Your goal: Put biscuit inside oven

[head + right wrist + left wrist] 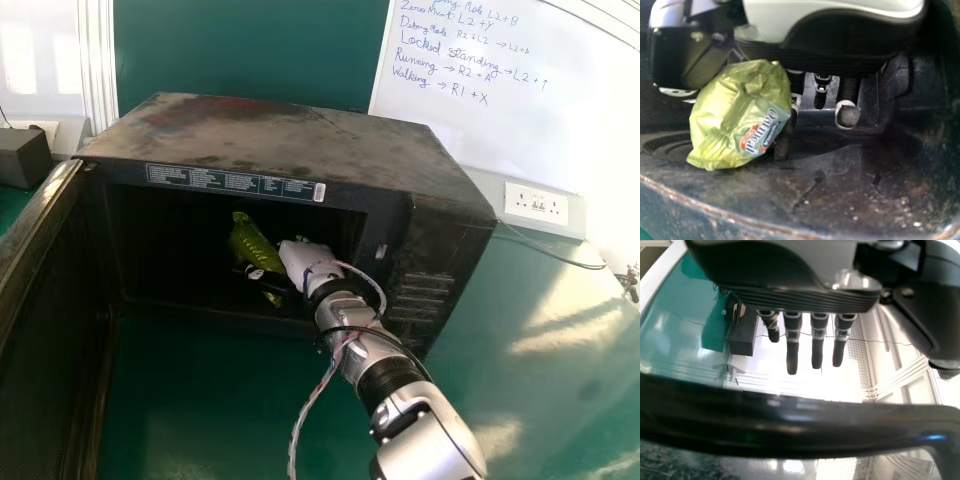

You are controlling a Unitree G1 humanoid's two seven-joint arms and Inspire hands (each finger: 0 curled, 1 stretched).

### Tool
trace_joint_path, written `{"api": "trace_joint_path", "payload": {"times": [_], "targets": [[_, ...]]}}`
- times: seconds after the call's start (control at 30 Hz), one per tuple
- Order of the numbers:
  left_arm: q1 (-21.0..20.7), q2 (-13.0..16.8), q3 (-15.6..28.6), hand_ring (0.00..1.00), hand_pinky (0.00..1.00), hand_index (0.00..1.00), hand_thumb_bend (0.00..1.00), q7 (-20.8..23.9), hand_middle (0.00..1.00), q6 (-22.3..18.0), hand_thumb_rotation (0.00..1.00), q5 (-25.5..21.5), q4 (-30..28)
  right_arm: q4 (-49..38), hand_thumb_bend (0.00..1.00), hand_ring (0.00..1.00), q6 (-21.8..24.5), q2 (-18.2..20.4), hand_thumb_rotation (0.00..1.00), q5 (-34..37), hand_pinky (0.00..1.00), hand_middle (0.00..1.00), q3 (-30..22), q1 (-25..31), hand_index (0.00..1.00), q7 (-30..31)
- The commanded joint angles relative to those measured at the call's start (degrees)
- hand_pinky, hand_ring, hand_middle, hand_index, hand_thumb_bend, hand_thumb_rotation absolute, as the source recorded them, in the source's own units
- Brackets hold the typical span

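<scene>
One dark, box-shaped metal oven (290,130), worn top, on a glossy green bench (550,410); door (45,330) open at 9 o'clock. One crinkled yellow-green foil biscuit packet (254,247), inside the cavity, clamped between thumb and fingers of the right robot hand (303,258), on its 9 o'clock side. One left robot hand (792,352), fingers apart and straight, near a black curved bar (790,427). One white socket panel (536,204), oven's 3 o'clock.

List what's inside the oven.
Inside the oven: the right hand and the green biscuit packet in its grip. They cover whatever lies directly behind them, so that can't be seen.
</scene>
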Motion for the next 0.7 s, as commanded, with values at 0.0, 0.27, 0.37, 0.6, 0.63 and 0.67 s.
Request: {"api": "trace_joint_path", "payload": {"times": [0.0, 0.27, 0.37, 0.6, 0.63, 0.67], "targets": [[-0.2, -2.8, 0.6, 0.81, 0.92, 0.89, 0.85, -0.6, 0.9, -1.7, 1.0, 0.0, 1.3, 0.4, 0.51, 0.11, 0.4, -0.5, 0.0, 0.8, 0.03, 0.41, -0.5, -1.8, 0.5, 0.0], [0.6, -2.9, 0.1, 0.8, 0.91, 0.86, 0.83, -0.2, 0.89, -2.2, 0.98, 0.9, 1.0, 0.6, 0.51, 0.12, 0.5, -0.4, 0.0, 0.9, 0.04, 0.41, -0.7, -1.9, 0.5, -0.5], [0.5, -2.6, 0.2, 0.8, 0.91, 0.86, 0.83, -1.3, 0.89, -2.8, 0.99, 0.4, 1.8, 0.7, 0.51, 0.13, 0.6, -0.6, 0.0, 0.8, 0.04, 0.4, -0.5, -1.9, 0.5, -0.4], [-0.4, -2.0, 1.1, 0.8, 0.91, 0.87, 0.83, -3.7, 0.89, -5.3, 1.0, 0.4, 4.4, 0.7, 0.58, 0.5, 0.5, -0.8, 0.14, 0.8, 0.28, 0.64, -0.5, -1.9, 0.59, -0.4], [-0.5, -1.8, 1.1, 0.8, 0.91, 0.87, 0.83, -4.1, 0.89, -5.8, 1.0, 0.5, 4.7, 0.7, 0.62, 0.55, 0.4, -0.8, 0.21, 0.8, 0.32, 0.7, -0.5, -1.8, 0.67, -0.3], [-0.6, -1.6, 1.2, 0.8, 0.92, 0.87, 0.83, -4.4, 0.89, -6.2, 1.0, 0.5, 5.0, 0.7, 0.67, 0.59, 0.4, -0.8, 0.27, 0.8, 0.35, 0.76, -0.5, -1.8, 0.74, -0.3]]}}
